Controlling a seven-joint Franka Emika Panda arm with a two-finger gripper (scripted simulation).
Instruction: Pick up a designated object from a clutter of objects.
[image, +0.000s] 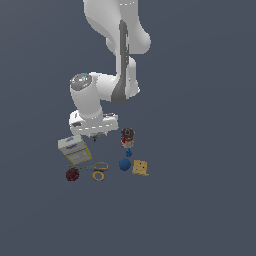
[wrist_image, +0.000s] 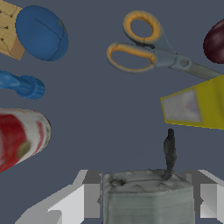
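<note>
Seven items lie around; going left to right in the exterior view, your gripper (image: 95, 135) sits beside the white-yellow box (image: 73, 149). Its fingers (wrist_image: 72, 203) flank the designated object (wrist_image: 148, 197), apparently gripping it. Next you should lift straight up.

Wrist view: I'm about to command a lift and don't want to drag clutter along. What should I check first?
1. Grey item between the fingers: ok.
2. Pads pressing on it: cannot tell.
3. Its dark stem free of neighbours: ok.
4. White-and-yellow box apart from the fingers: ok, though it is the nearest.
5. Scissors and red can clear of the grasp: ok.
</note>
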